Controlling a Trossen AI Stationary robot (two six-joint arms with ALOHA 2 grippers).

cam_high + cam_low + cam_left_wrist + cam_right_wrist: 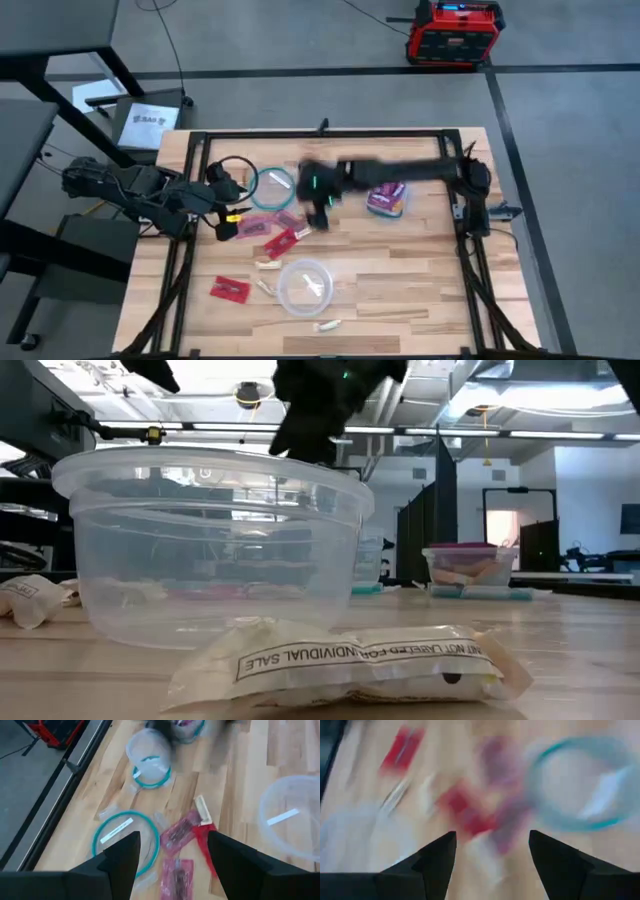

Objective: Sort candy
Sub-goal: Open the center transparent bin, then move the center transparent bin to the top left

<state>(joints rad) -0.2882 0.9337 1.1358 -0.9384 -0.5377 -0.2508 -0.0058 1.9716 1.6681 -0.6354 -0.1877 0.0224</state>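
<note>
The right gripper (318,215) hangs over the table's middle with its fingers apart and nothing between them, presumably to come down on the candy cluster (272,232), a few red and purple packets lying at about seven o'clock of it. The left gripper (228,212), also spread and empty, waits at nine o'clock beside the teal-rimmed round container (273,186).

More candy is scattered: a red packet (230,289) at eight o'clock of the big clear bowl (285,290), and a cream stick (327,325) at five o'clock of it. The rectangular container (387,199) at three o'clock of the right gripper seems to hold purple pieces already.

The low view alone shows the cream stick's (350,660) printed wrapper up close, while the left wrist view resolves the cluster into separate packets (182,831). The right wrist view is too smeared to judge contact.
</note>
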